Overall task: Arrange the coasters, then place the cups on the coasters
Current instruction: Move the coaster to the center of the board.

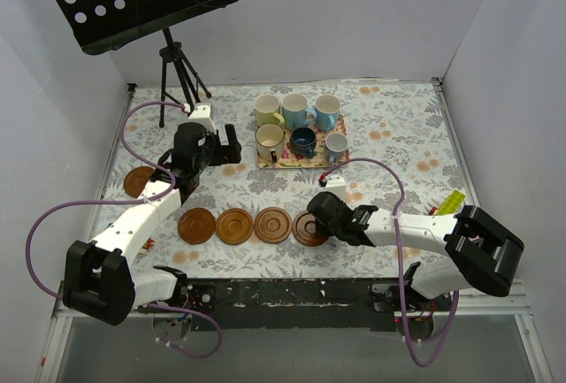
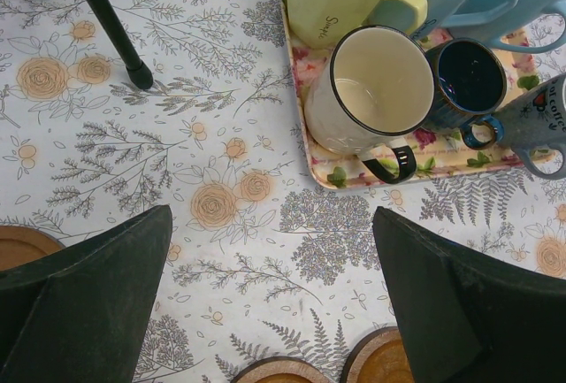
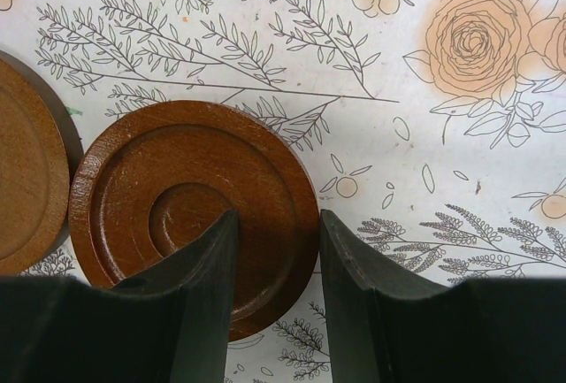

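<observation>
Four wooden coasters lie in a row near the front edge (image 1: 196, 225) (image 1: 234, 225) (image 1: 272, 225) (image 1: 307, 228), and one more coaster (image 1: 137, 182) lies alone at the left. My right gripper (image 1: 313, 224) (image 3: 279, 217) is closed on the rightmost coaster (image 3: 177, 206): one finger rests above its disc, the other just outside its right rim. Several cups stand on the floral tray (image 1: 287, 163), among them the cream cup (image 2: 371, 91) and the dark blue cup (image 2: 466, 78). My left gripper (image 1: 234, 149) (image 2: 271, 215) hangs wide open and empty above the cloth, left of the tray.
A black music stand on a tripod (image 1: 172, 73) occupies the back left corner. Purple cables loop from both arms. A yellow tag (image 1: 451, 202) lies at the right. White walls enclose the flowered tablecloth on three sides.
</observation>
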You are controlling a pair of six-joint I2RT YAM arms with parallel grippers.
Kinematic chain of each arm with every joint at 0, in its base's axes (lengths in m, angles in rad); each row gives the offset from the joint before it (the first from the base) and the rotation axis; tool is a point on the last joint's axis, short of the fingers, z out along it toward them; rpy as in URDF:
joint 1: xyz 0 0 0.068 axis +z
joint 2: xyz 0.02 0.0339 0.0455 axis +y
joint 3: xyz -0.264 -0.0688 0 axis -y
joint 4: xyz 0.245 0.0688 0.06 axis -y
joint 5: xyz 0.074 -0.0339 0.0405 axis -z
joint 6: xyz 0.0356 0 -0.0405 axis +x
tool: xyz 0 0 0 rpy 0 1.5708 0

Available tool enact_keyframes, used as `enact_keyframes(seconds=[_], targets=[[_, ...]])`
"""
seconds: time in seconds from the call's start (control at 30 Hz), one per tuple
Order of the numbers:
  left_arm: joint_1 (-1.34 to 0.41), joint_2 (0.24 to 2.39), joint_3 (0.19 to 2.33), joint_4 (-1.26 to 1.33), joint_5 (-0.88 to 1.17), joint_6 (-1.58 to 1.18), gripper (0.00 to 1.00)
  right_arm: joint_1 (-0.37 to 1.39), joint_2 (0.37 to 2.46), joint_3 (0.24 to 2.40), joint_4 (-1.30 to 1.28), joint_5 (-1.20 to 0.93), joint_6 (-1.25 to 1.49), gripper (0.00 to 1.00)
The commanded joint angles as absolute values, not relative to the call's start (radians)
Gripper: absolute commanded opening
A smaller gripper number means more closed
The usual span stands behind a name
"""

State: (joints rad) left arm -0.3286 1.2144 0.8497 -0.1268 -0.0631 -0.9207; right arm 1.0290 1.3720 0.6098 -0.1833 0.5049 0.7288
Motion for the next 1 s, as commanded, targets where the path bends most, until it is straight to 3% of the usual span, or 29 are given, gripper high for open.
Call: enact_keyframes(seconds=[0.0, 0.97], targets=[[-0.33, 1.195, 0.851, -0.124, -0.057, -0.922, 0.98, 1.039, 1.417, 0.629, -0.279, 0.54, 0.716, 0.42], [-0.328, 1.195, 0.851, -0.126, -0.051, -0.923, 0.98, 1.015, 1.42, 0.641, -0.232, 0.61, 0.678, 0.43]])
